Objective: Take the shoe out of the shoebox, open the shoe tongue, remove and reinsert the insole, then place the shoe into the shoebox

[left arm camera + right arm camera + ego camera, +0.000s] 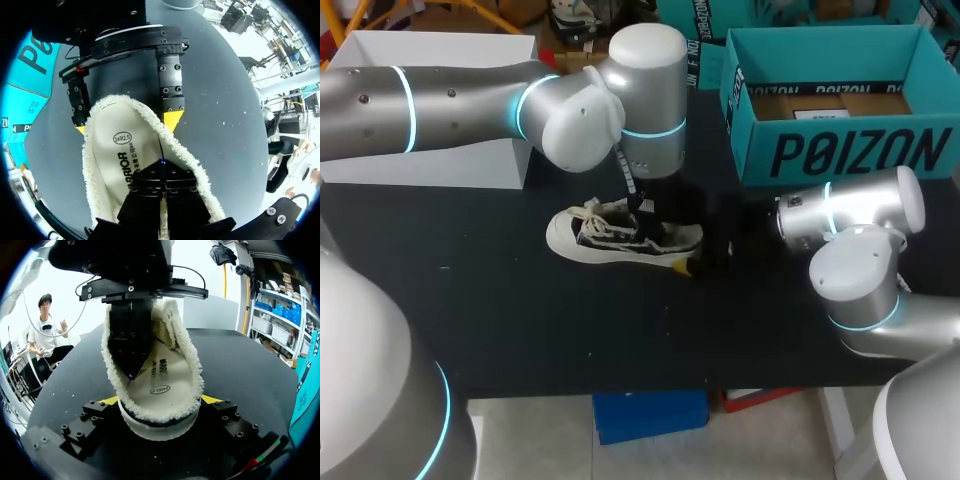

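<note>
A white low-top shoe (pixel 610 240) lies on the black table, toe to the left. My left gripper (pixel 642 222) comes down into its opening. In its own view the left gripper (pixel 162 165) is shut on a crease of the fleece-edged insole (pixel 120 160). From the heel side, the insole (pixel 165 380) slopes up toward the left gripper's black fingers (pixel 131 350). My right gripper (pixel 161 400) straddles the shoe's heel (pixel 155 429), a yellow tip pressed to each side. Ahead of the left gripper, the right gripper (pixel 126 125) grips that heel.
The open teal shoebox (pixel 840 150) stands at the back right, behind my right arm. A white box (pixel 430 150) sits at the back left under my left arm. The table's front edge (pixel 620 390) lies well clear of the shoe.
</note>
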Controlling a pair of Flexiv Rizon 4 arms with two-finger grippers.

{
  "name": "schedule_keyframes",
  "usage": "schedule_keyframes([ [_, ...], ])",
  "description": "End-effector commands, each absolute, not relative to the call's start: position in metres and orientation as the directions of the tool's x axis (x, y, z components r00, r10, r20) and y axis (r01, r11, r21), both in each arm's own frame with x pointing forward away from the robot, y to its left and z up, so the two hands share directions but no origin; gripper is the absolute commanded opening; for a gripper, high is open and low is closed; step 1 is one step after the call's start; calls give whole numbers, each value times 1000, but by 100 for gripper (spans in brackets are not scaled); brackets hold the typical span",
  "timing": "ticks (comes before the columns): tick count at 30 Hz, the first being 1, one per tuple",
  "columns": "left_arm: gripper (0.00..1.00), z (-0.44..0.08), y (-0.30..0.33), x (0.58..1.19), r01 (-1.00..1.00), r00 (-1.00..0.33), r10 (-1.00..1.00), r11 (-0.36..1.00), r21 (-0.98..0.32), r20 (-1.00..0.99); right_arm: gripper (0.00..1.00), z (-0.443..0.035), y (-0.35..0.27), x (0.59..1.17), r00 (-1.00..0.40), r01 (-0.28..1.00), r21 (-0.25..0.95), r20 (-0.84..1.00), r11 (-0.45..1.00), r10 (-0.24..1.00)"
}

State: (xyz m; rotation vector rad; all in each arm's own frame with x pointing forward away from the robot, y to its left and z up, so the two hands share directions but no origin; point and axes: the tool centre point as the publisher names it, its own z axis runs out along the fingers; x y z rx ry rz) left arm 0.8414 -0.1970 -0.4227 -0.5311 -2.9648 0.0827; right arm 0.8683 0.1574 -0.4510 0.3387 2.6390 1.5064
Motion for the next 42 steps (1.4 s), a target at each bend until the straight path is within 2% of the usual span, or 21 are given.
schedule_keyframes([
  [1,0,-436,-201,835,326,-932,332,943,-69,144,0,-457,164,871,-971,155,857,39,492,238],
  [35,0,-373,-176,835,255,-963,262,962,-95,71,0,-457,164,871,-971,155,857,39,492,238],
  [42,0,-357,-171,836,223,-957,235,971,-87,169,0,-457,164,871,-971,155,857,39,492,238],
])
